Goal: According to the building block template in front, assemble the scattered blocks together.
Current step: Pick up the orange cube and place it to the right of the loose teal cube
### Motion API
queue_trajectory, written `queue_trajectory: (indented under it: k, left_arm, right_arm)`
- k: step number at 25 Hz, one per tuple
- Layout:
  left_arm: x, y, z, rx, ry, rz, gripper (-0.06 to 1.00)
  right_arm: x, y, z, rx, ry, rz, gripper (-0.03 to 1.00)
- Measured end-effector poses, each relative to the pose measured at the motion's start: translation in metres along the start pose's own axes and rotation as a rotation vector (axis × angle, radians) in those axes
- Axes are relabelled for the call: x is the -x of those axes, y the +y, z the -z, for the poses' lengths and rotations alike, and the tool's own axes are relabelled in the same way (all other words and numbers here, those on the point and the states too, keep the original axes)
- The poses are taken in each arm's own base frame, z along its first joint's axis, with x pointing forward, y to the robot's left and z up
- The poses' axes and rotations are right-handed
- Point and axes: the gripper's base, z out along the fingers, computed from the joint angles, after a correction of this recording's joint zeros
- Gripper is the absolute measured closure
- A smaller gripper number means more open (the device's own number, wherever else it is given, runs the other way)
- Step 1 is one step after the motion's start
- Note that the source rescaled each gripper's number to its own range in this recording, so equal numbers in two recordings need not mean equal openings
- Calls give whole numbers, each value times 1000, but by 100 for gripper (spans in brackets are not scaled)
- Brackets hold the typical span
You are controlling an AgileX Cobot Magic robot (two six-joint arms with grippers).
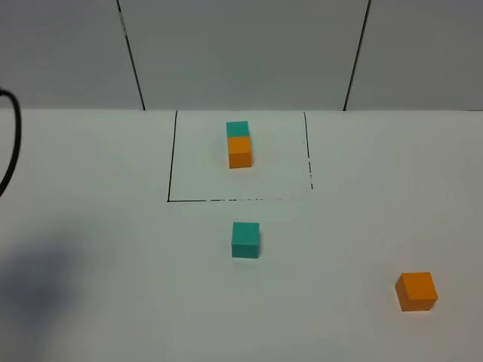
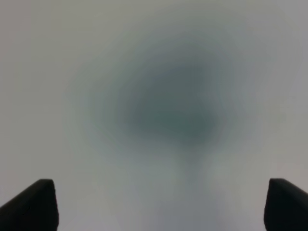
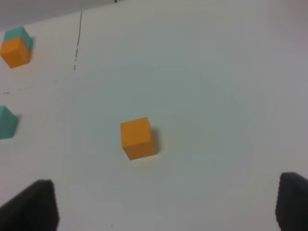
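A plain white table (image 1: 90, 166) filled the lower part of the high view, matte and evenly lit. Behind it stood a pale grey wall (image 1: 241, 45) of flat panels, split by a thin dark seam (image 1: 130, 56) on the left and another seam (image 1: 357, 56) on the right, both leaning slightly. A black cable (image 1: 19, 139) curved along the left edge, and a soft grey shadow (image 1: 38, 279) lay on the table's near-left corner.
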Motion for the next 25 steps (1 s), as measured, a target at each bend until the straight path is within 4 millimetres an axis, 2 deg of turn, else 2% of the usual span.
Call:
queue_trajectory:
  k: [5, 10, 14, 19, 22, 25]
  left_arm:
    - [-64, -3, 38, 49, -100, 76, 12]
    - [-118, -4, 63, 93, -153, 186, 13]
    - [-154, -9, 63, 79, -231, 202, 13]
    - [-200, -17, 50, 59, -325, 209, 14]
    - [-218, -23, 44, 19, -422, 212, 14]
    - [-231, -26, 47, 16, -508, 182, 14]
  right_arm:
    - [0, 0, 0, 0, 0, 0, 16]
    - [0, 0, 0, 0, 0, 0, 16]
    - [0, 0, 0, 0, 0, 0, 16]
    - [0, 0, 0, 0, 0, 0, 16]
    - [0, 0, 0, 0, 0, 0, 16]
    - [0, 0, 0, 0, 0, 0, 16]
